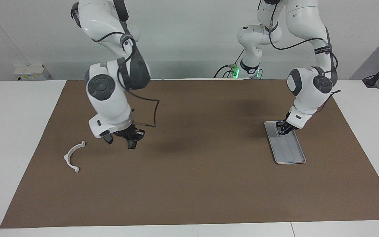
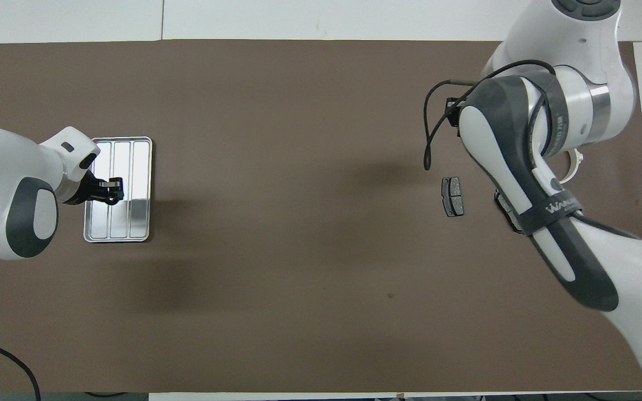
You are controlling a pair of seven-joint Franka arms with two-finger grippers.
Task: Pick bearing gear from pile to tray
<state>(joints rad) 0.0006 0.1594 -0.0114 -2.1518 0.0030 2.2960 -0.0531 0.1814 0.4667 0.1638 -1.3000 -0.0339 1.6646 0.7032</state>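
Note:
The silver-grey tray (image 1: 291, 154) (image 2: 141, 223) lies at the left arm's end of the mat. My left gripper (image 1: 283, 129) (image 2: 110, 190) hangs low over the part of the tray nearer the robots. Of the pile I see a white curved arc (image 1: 72, 157) (image 2: 576, 162), one dark grey brake pad (image 2: 452, 196) and a second pad (image 2: 506, 207) half under my right arm. My right gripper (image 1: 133, 136) is high above the mat near the brake pads; in the overhead view the arm hides it. No small black round piece or bearing gear shows.
A brown mat (image 1: 189, 184) covers the table, with white table edge (image 1: 15, 131) around it. The right arm's black cable (image 2: 429, 139) loops over the mat beside the pile.

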